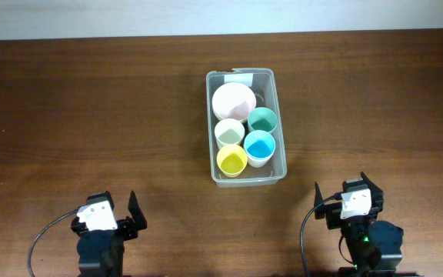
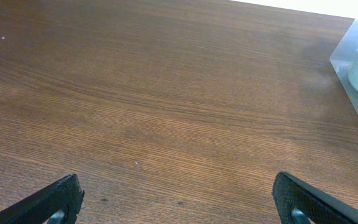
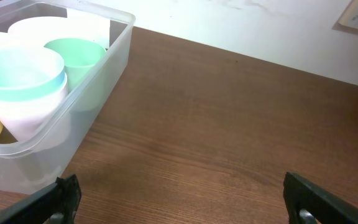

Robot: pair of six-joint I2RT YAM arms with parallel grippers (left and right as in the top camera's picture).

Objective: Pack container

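Container (image 1: pixel 281 158) holds pink bowl (image 1: pixel 233 100) + 4 pastel cups (image 1: pixel 258 146). My L claw (image 2: pixel 176 186) & R claw (image 3: pixel 180 185) spread wide, empty.

One container (image 1: pixel 252 179), one bowl (image 1: pixel 233 101), four cups (image 1: pixel 259 146)

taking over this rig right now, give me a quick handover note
Left gripper: open, empty, low over bare table, left of the container.
Right gripper: open, empty, low over the table, right of the container.
Container: mid-table, holding a pink bowl, green cup, pale cup, blue cup and yellow cup.
Done: all five pieces are inside.
Left: nothing loose shows outside it; likely just confirm packing is complete.
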